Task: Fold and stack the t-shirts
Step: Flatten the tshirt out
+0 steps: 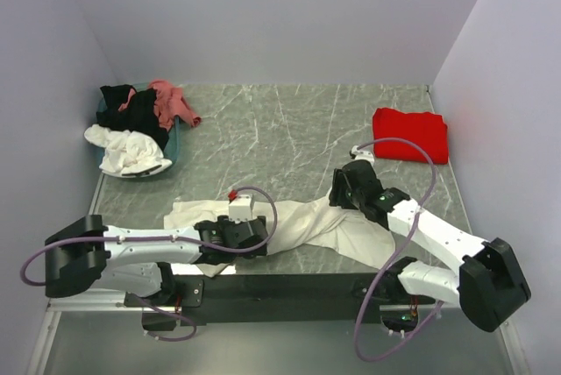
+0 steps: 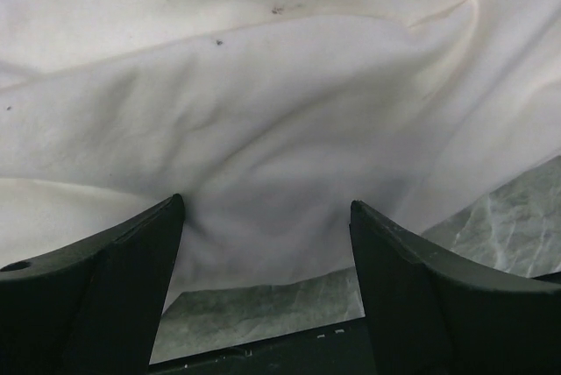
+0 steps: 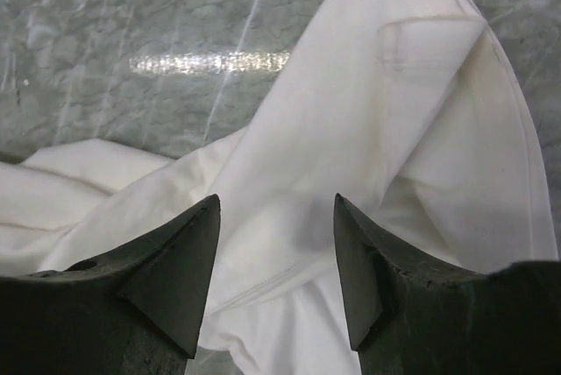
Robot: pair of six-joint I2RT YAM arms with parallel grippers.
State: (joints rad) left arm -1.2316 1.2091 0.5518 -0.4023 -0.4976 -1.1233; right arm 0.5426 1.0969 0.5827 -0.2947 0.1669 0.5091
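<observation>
The cream shirt (image 1: 307,222) lies crumpled along the tabletop's (image 1: 280,130) near edge. The left tool (image 2: 267,204) and right tool (image 3: 276,200) hang over it, fingers spread, gripping nothing. A folded red shirt (image 1: 410,134) sits far right. Black, pink and white shirts (image 1: 131,134) fill a basket (image 1: 175,145) far left.

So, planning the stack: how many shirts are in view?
5: cream at near centre, red folded far right, black, pink and white heaped far left; more may hide there.
</observation>
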